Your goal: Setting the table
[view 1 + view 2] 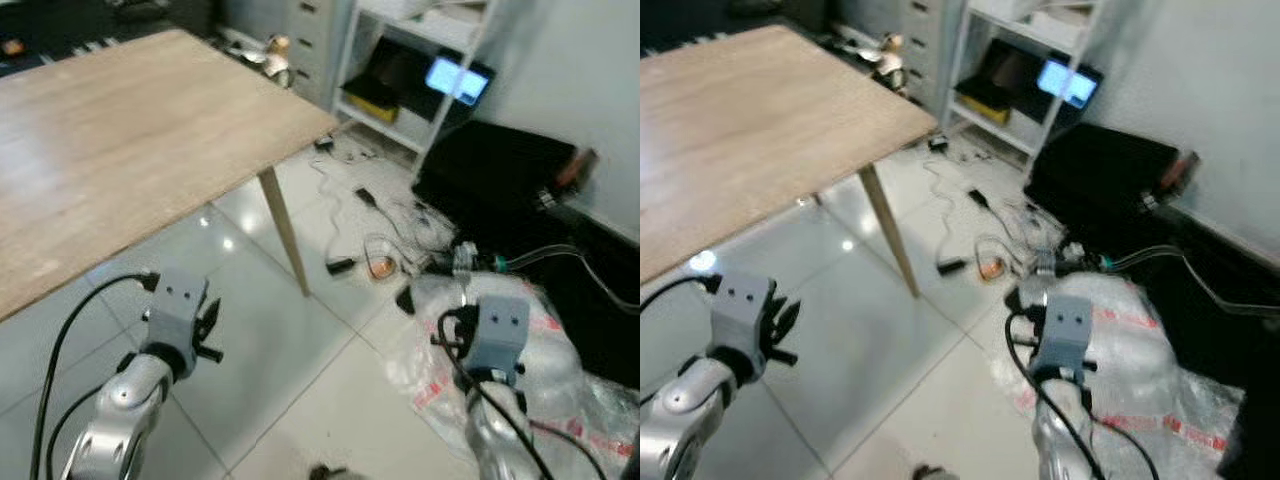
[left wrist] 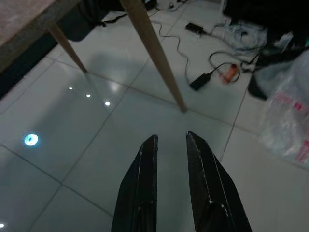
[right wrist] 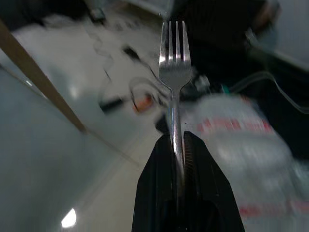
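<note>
Fork (image 3: 175,72) silver, four tines outward, clamped in right gripper (image 3: 177,140) jaws, left gripper (image 2: 171,142) jaws slightly apart, empty.

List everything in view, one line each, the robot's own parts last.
table: one, light wood, left and ahead, top bare
fork: one, silver, held in the right claw, prongs pointing away
shelf: one, white, against the far wall
cables: several, black and white, on the floor past the table leg
plastic bag: one, clear with red print, on the floor at right
floor: white glossy tiles
left claw: black, slightly open, holding nothing
right claw: black, shut on the fork
</note>
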{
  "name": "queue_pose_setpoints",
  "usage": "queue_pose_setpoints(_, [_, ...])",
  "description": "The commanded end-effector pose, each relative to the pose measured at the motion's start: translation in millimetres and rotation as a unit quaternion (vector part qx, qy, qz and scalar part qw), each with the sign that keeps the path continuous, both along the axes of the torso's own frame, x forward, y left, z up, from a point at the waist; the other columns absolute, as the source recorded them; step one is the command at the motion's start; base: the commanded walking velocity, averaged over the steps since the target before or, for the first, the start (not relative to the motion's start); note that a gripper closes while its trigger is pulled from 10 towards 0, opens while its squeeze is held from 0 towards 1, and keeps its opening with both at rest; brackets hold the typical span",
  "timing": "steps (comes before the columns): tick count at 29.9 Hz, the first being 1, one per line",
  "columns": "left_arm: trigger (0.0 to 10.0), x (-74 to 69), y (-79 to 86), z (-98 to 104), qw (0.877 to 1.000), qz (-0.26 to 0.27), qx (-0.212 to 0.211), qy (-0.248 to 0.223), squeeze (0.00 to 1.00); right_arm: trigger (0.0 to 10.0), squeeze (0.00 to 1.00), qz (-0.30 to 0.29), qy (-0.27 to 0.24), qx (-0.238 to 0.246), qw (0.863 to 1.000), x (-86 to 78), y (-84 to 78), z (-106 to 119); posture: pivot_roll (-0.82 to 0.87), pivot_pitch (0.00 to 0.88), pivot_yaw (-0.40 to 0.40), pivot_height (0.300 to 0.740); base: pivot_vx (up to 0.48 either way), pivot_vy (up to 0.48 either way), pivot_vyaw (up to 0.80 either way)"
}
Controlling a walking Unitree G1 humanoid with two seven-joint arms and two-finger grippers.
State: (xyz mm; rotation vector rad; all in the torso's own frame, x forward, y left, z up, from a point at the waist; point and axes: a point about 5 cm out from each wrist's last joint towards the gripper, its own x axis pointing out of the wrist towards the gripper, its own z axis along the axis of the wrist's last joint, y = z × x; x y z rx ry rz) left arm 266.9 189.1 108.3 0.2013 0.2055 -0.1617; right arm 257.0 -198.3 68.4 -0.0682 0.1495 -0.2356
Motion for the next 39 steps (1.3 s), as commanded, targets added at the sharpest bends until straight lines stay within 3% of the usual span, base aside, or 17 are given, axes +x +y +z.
queue_pose_setpoints(1, [10.0,0.2,0.4,-4.0,1.000,0.002,0.005,0.004,0.13,10.0,0.00,-0.023,0.013,-0.012,1.000,-5.1,-12.0,-5.6,-0.01,0.075,0.051,0.740,0.000,0.000,-0.80])
queue_pose_setpoints(7, [10.0,7.0,-5.6,0.3,0.999,-0.024,0.016,-0.019,0.19,10.0,0.00,-0.041,0.015,-0.021,0.999,-8.2,-20.3,-8.5,-0.01,0.078,0.056,0.740,0.000,0.000,-0.80])
queue_pose_setpoints(16, [10.0,14.8,-7.3,-2.7,0.999,-0.034,0.012,0.010,0.10,10.0,0.00,-0.040,0.008,-0.023,0.999,-6.0,-18.3,-9.3,-0.02,0.081,0.055,0.740,0.000,0.000,-0.80])
queue_pose_setpoints(17, [10.0,15.5,-7.6,-2.4,0.999,-0.036,0.018,0.011,0.00,10.0,0.00,-0.039,0.008,-0.023,0.999,-5.7,-18.2,-9.4,-0.02,0.081,0.055,0.740,0.000,0.000,-0.80])
queue_pose_setpoints(39, [10.0,27.5,-29.9,19.9,0.995,-0.097,0.000,-0.031,0.00,10.0,0.00,-0.035,0.006,-0.025,0.999,-2.7,-14.2,-11.3,-0.02,0.072,0.056,0.740,0.000,0.000,-0.80])
